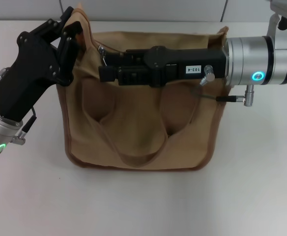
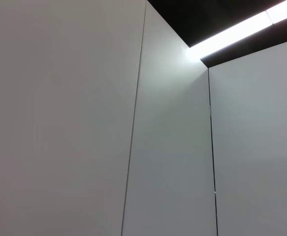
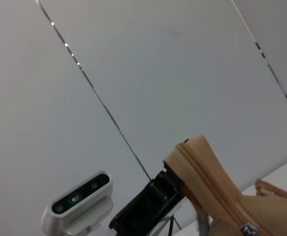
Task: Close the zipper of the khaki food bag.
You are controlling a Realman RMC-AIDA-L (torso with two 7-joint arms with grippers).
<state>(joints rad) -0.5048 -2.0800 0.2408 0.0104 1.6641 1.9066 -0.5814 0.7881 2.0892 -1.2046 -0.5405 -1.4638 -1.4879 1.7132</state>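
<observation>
The bag (image 1: 138,128) lies on the white tabletop (image 1: 251,187). The left pincer (image 1: 71,30) pinches the bag's upper left corner. The right pincer (image 1: 104,69) reaches across the bag's top edge, open near the zipper (image 3: 217,189) pull (image 3: 248,229).

One khaki food bag (image 1: 143,123) with one zipper (image 3: 217,189) lies on the table (image 1: 261,187), two grippers beside it.

Bright even overhead light; ceiling strip light (image 2: 242,30) glares; soft shadows; frames sharp.
</observation>
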